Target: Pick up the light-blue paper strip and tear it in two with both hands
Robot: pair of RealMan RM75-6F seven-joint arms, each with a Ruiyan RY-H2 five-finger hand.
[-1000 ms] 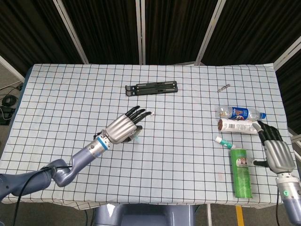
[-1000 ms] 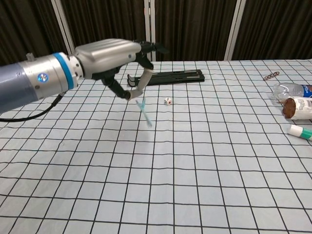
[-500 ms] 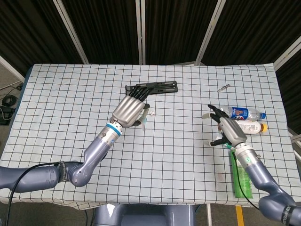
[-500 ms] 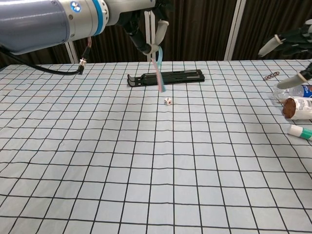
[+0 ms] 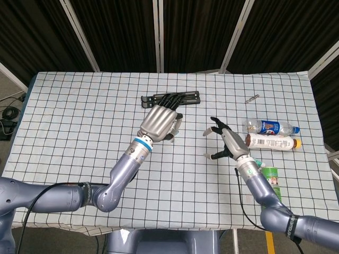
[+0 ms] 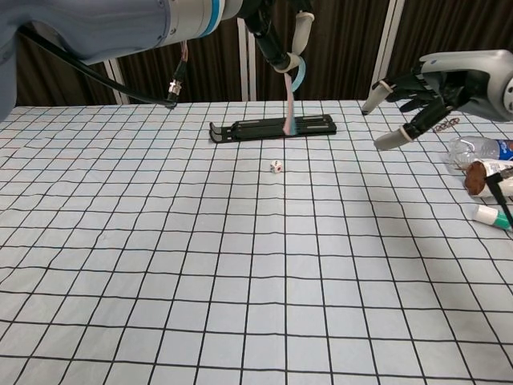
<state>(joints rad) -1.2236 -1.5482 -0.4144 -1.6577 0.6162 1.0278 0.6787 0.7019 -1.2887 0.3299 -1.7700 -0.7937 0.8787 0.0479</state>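
The light-blue paper strip [image 6: 288, 100] hangs straight down from my left hand [image 6: 276, 32], which pinches its top end high above the table. In the head view the left hand [image 5: 160, 122] covers most of the strip. My right hand [image 5: 226, 143] is raised to the right of it, fingers spread and empty; it appears in the chest view as the right hand [image 6: 437, 87]. A gap separates the right hand from the strip.
A black folding stand [image 5: 170, 99] lies behind the left hand, and a small die [image 6: 276, 167] sits on the checked cloth. At the right are a water bottle [image 5: 270, 127], a yellow-capped bottle [image 5: 271, 142], a green can [image 5: 271, 177], a small tube [image 6: 490, 216] and a screw [image 5: 251, 98].
My left hand has lifted the strip higher and further right. My right hand has moved left and forward, toward the strip, staying open.
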